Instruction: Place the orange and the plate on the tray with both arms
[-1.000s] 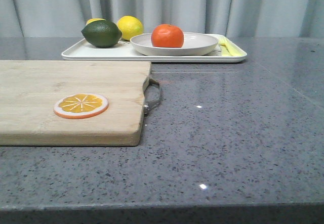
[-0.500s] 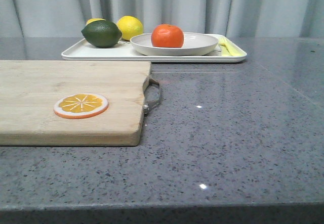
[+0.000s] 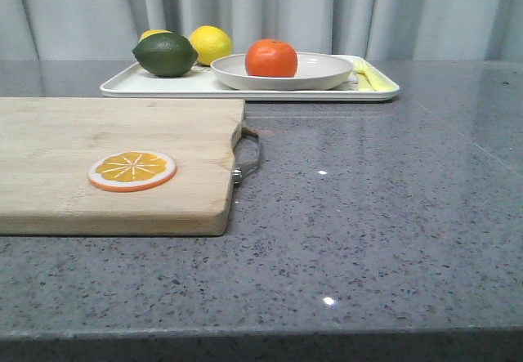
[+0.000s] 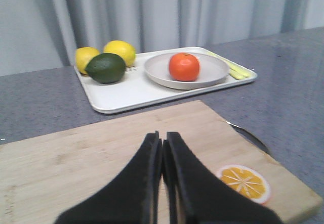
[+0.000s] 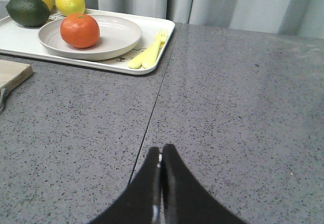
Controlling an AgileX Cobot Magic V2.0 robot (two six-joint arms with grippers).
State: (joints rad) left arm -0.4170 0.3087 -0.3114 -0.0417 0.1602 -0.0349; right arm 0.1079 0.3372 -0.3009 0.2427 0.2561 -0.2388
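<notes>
Off-white tray (image 3: 163,89) sits upper centre of the front view, w/ the plate (image 3: 319,74) on it and the orange (image 3: 270,58) in the plate. Lime (image 3: 165,54) and lemon (image 3: 210,44) share the tray's left part, yellow fork (image 3: 368,74) at its right edge. Wooden cutting board (image 3: 106,162) fills mid-left, orange slice (image 3: 131,171) on it. No arms in this view. Task looks done; remaining step is prob. just parking both arms, so keep them low-speed and well apart from the tray.

Left wrist view: left gripper (image 4: 163,144) at bottom centre, fingers pressed together, holding nothing, above the board. Tray upper centre, orange (image 4: 184,66) resting in the plate (image 4: 212,68). Avoid dragging over the slice (image 4: 243,183) at lower right.

Right wrist view: right gripper (image 5: 160,159) at bottom centre, fingers together, empty, over bare grey countertop (image 5: 238,102). Tray (image 5: 157,32) upper left. Orange (image 5: 79,30): round, smooth, slightly glossy, bright orange-red, small stem dimple on top; sits left of plate (image 5: 119,34) centre.
</notes>
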